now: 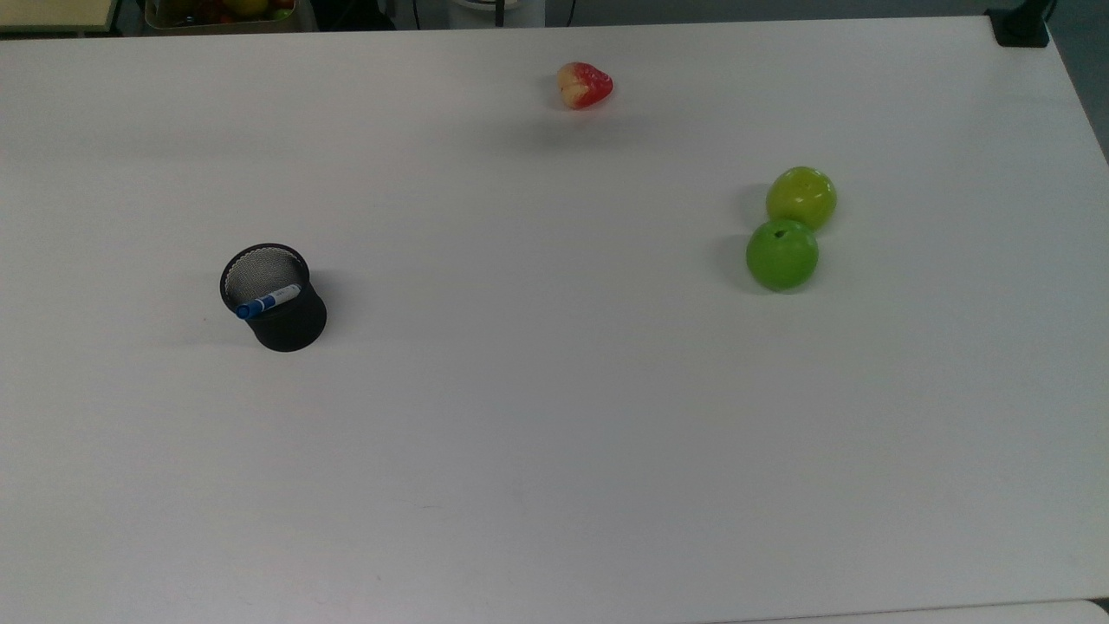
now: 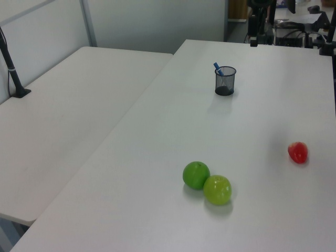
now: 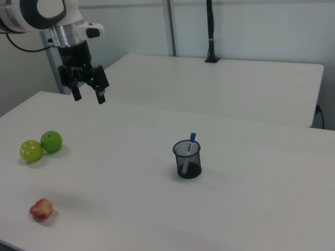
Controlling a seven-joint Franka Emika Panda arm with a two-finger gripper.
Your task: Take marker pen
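Pen (image 1: 269, 301) stands cap-up in the mesh cup (image 1: 277, 303), leaning on the rim, blue cap sticking out above it. Likely light, rigid, with a smooth plastic barrel that could slip; the cup is probably light too and may tip. Best hold: across the exposed cap end, lifting straight up. Gripper (image 3: 88, 94) hangs high with jaws apart and empty, well away from the pen toward the right view's left.

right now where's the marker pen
The marker pen stands cap-up in the black mesh cup at the top view's left, far from the green apples.
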